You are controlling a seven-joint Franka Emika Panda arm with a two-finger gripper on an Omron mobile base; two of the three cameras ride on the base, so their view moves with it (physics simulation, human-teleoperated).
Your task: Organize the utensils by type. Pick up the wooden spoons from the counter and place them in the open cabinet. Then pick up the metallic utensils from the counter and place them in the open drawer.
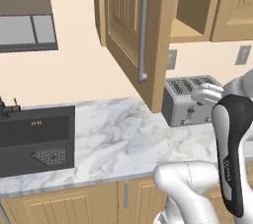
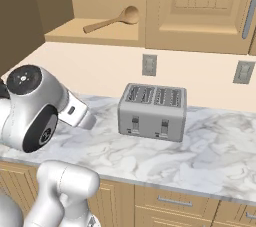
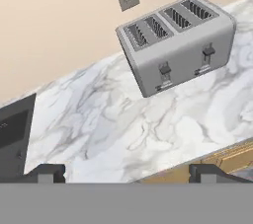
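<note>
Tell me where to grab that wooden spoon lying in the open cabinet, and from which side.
Grip the wooden spoon on its straight handle, around the middle, coming from the cabinet's open front. It lies flat on the open cabinet shelf, bowl toward the back right, handle angled toward the front left edge, so the handle is probably nearest. The slim shaft suits the open tool better than the rounded bowl.

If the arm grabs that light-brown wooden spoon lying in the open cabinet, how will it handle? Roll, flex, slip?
The light-brown wooden spoon looks solid, so probably stiff and light. Its rounded bowl may let it rock or roll if nudged. The long, thin handle would likely pivot in a pinch taken far from its middle.
</note>
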